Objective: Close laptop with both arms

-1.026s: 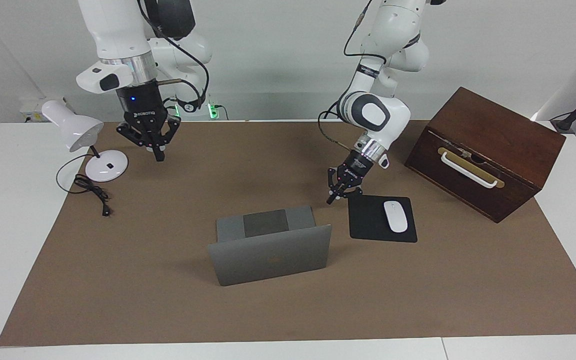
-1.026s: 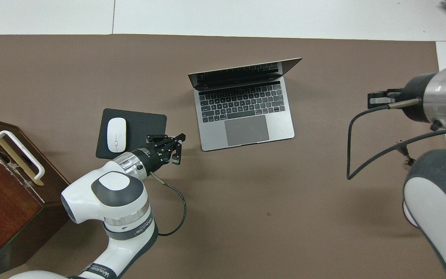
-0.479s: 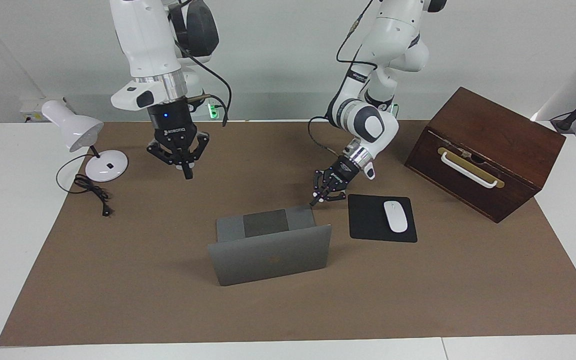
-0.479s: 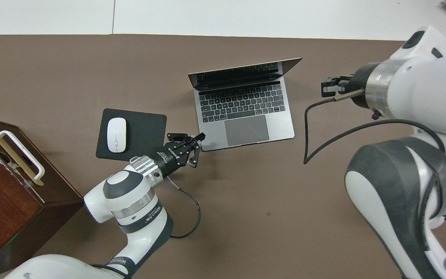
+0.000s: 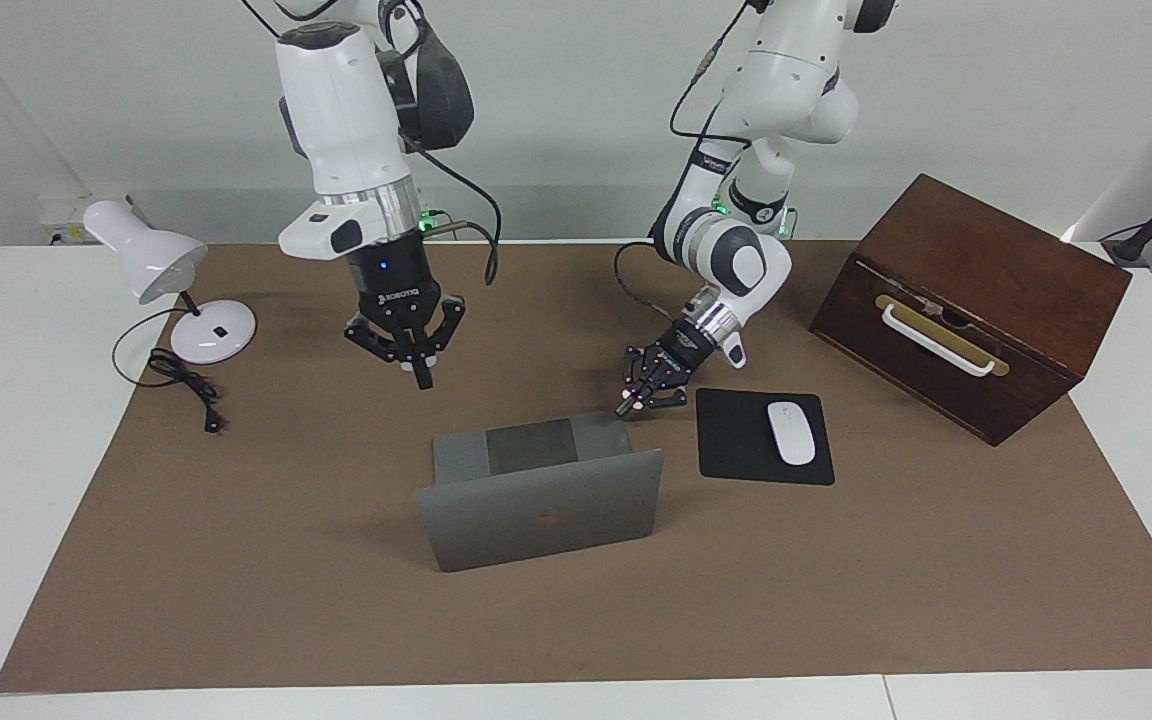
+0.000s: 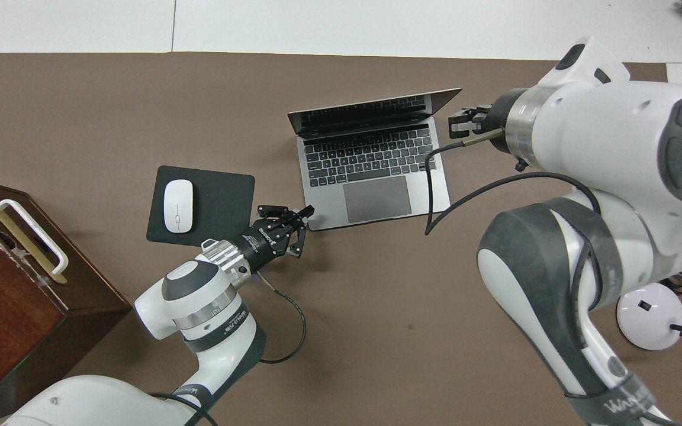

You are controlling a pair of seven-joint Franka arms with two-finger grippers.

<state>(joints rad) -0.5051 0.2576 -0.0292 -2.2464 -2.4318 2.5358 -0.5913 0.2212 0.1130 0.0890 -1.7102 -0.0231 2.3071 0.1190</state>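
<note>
The silver-grey laptop (image 5: 541, 520) stands open in the middle of the brown mat, its lid upright and its keyboard (image 6: 370, 155) facing the robots. My left gripper (image 5: 626, 408) is shut and empty, its tip at the base's corner nearest the robots, on the mousepad's side; it also shows in the overhead view (image 6: 307, 212). My right gripper (image 5: 422, 376) is shut and empty, raised over the mat toward the right arm's end of the laptop. In the overhead view it (image 6: 456, 121) shows beside the laptop's hinge corner.
A black mousepad (image 5: 741, 445) with a white mouse (image 5: 791, 432) lies beside the laptop toward the left arm's end. A dark wooden box (image 5: 976, 300) stands past it. A white desk lamp (image 5: 151, 260) with its cable (image 5: 181, 375) is at the right arm's end.
The right arm has swung in from the lamp's end toward the laptop. The left gripper has moved from beside the mousepad to the laptop base's corner.
</note>
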